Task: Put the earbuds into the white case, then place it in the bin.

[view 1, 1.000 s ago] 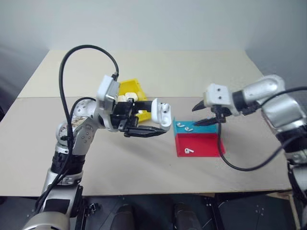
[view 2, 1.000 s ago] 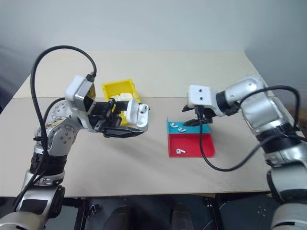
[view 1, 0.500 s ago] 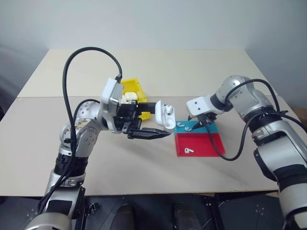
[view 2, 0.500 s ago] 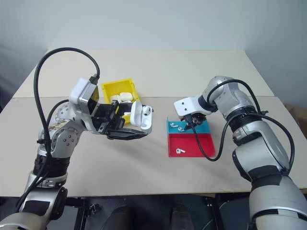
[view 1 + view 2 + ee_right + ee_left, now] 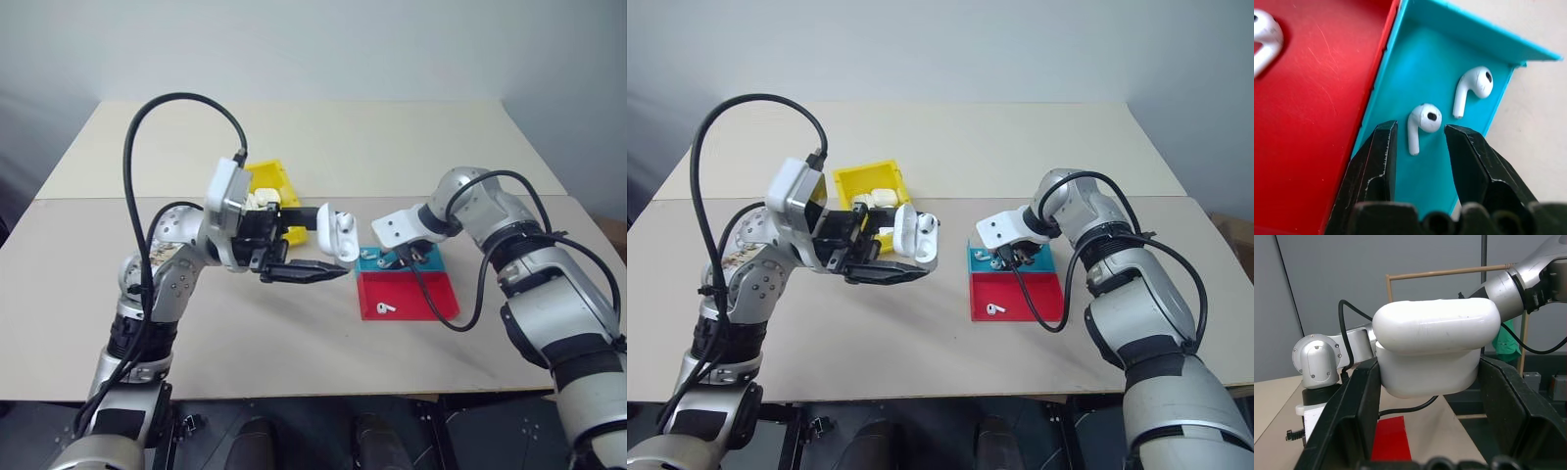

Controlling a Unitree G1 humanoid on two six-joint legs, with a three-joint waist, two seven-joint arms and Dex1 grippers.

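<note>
My left gripper [image 5: 326,245] is shut on the white case [image 5: 336,235], holding it in the air left of the trays with its lid flipped open. In the left wrist view the case [image 5: 1436,352] sits clamped between both fingers [image 5: 1354,411]. My right gripper [image 5: 1420,131] points steeply down into the teal tray [image 5: 1425,181], open, with one of the earbuds [image 5: 1419,125] lying between its fingertips. Beside it lies a second earbud [image 5: 1471,87]. A third earbud [image 5: 385,306] rests on the red tray [image 5: 421,294]. The yellow bin [image 5: 865,178] stands behind the left gripper.
Several white cases [image 5: 879,199] lie in the yellow bin. The teal tray [image 5: 429,261] and the red tray adjoin each other right of centre on the beige table [image 5: 392,147]. Black cables loop over both arms.
My right gripper has dropped from above the trays into the teal tray and tipped downward, its fingers now either side of an earbud. The left gripper and case stayed put.
</note>
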